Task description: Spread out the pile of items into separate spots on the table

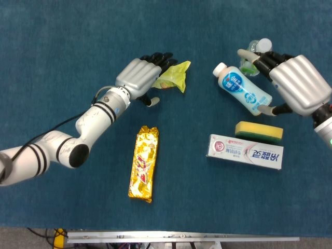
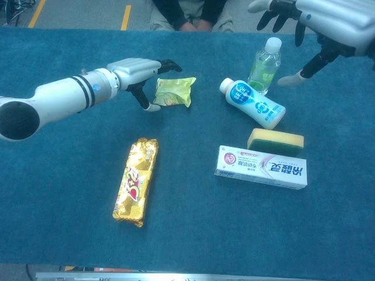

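The items lie apart on the blue table (image 1: 62, 41). A yellow-green snack packet (image 1: 175, 77) (image 2: 174, 92) is at the back, and a gold snack bar (image 1: 143, 163) (image 2: 136, 180) is nearer the front. To the right are a white-and-blue bottle (image 1: 243, 89) (image 2: 253, 103) lying down, a clear bottle (image 1: 258, 49) (image 2: 265, 58) upright, a yellow sponge (image 1: 259, 130) (image 2: 275, 140) and a toothpaste box (image 1: 245, 151) (image 2: 261, 167). My left hand (image 1: 142, 77) (image 2: 140, 70) is at the packet's left edge, fingers spread over it, holding nothing. My right hand (image 1: 295, 83) (image 2: 328, 20) hovers open beside the two bottles.
A person (image 2: 190, 14) sits behind the table's far edge. A metal rail (image 1: 181, 237) runs along the front edge. Bare cloth stretches across the left side and the front right corner.
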`<action>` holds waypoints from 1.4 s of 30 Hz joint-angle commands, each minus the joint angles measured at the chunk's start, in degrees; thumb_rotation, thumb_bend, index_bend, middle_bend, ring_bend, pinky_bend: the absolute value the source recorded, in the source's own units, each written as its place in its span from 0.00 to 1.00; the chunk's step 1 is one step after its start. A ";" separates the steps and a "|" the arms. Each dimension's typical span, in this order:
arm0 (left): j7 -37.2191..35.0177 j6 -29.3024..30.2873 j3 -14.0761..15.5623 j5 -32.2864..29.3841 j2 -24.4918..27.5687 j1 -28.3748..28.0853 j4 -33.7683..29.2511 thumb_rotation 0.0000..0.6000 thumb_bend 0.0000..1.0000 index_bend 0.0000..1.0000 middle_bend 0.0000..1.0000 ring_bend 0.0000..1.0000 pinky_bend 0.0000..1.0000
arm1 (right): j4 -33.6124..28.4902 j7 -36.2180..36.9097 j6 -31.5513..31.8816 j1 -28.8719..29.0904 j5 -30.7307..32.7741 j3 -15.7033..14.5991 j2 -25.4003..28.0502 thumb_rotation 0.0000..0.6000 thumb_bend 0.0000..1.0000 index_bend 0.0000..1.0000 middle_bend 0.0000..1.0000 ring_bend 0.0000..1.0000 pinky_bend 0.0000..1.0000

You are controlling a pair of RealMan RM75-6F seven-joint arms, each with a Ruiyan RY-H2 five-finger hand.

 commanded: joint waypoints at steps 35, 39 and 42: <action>1.50 2.89 -0.49 -6.25 -10.50 -1.70 12.67 1.00 0.26 0.50 0.45 0.44 0.46 | 1.44 1.85 -1.28 -0.22 1.50 0.64 -0.59 1.00 0.07 0.02 0.26 0.27 0.46; 1.50 4.47 0.67 -4.26 -6.11 0.24 7.16 1.00 0.26 0.49 0.45 0.44 0.46 | 1.38 2.18 -1.35 -0.45 1.04 0.41 -0.31 1.00 0.07 0.02 0.26 0.27 0.46; 1.65 6.16 1.90 -2.37 -1.85 2.08 1.69 1.00 0.26 0.49 0.45 0.44 0.46 | 1.32 2.60 -1.30 -0.62 0.49 0.28 -0.22 1.00 0.07 0.02 0.26 0.27 0.46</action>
